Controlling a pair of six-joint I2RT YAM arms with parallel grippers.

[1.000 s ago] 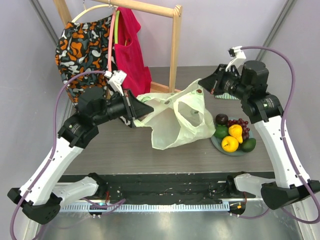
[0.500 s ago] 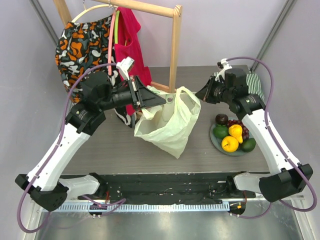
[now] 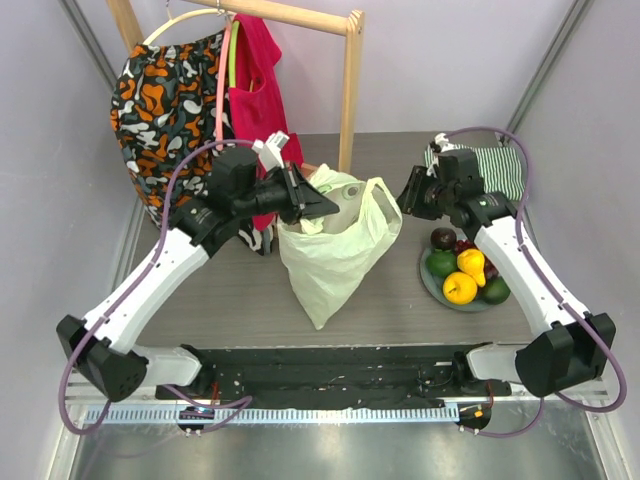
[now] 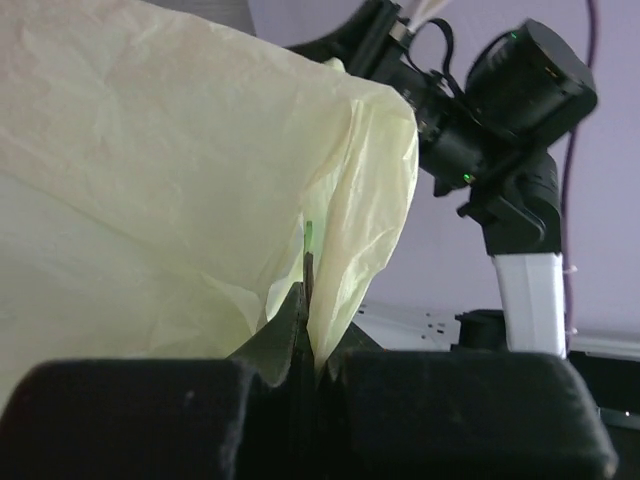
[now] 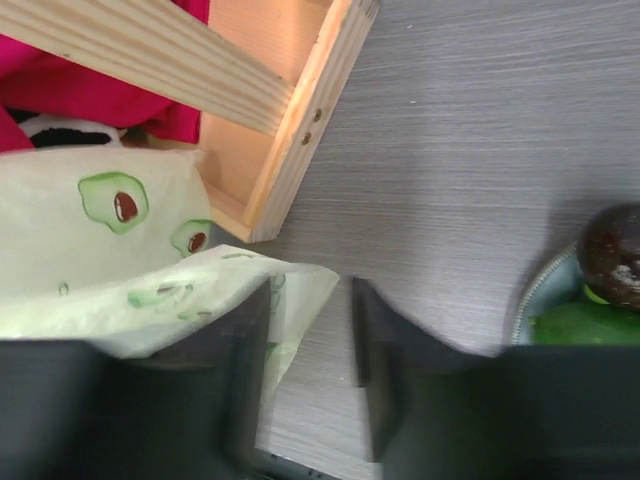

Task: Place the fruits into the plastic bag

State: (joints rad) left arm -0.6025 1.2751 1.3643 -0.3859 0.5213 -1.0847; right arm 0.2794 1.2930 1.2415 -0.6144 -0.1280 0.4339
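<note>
Top external: left gripper (image 3: 322,205) pinches thin pale-green avocado-print plastic bag (image 3: 330,255) mid-table; right gripper (image 3: 408,195) gapes beside its handle.
Held one-sided, the mouth may collapse; fruits (image 3: 465,270) sit right, on a round grey plate (image 3: 433,288).

The left arm (image 3: 150,285) rises inward from its base; the left gripper (image 3: 320,206) points right, fingers pinched tight on a fold of the plastic bag (image 3: 330,255). The right arm (image 3: 520,275) bends inward too; the right gripper (image 3: 404,196) faces left and down, fingers parted.

Pale-green plastic bag (image 3: 330,262) hangs upright, mouth seemingly open; fruits (image 3: 462,272) piled just right.
</note>
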